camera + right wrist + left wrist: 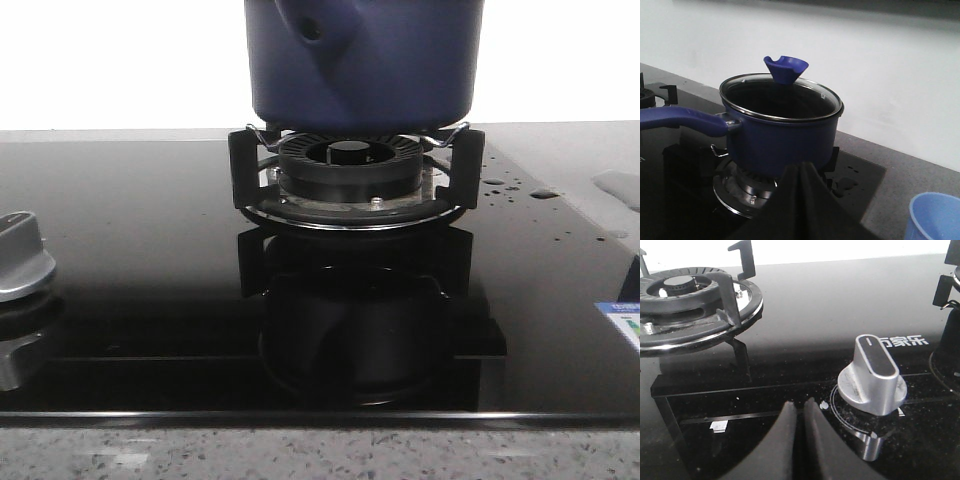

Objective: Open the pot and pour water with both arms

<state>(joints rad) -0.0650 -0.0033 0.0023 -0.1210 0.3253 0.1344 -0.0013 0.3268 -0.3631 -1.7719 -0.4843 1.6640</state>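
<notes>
2 hands are in play, and both have their black fingers pressed together with nothing held: the left hand hangs low over the glossy black glass stove top just beside a silver control knob, while the right hand faces the pot from near the right edge of the desk. The large dark navy-blue round pot sits on the black pronged burner support toward the far edge of the desk, its long blue handle reaching out to one side. Its glass lid with the blue cupped knob is on, so the opening step looks not yet begun. To do it well, the right hand would likely need to spread its fingers, come in above the blue knob, close squarely on its narrow stem and lift straight up so the rim clears without dragging the pot. A light blue plastic cup stands on the grey stone counter near the right edge, probably where the water goes. Water drops on the glass suggest slippery footing.
</notes>
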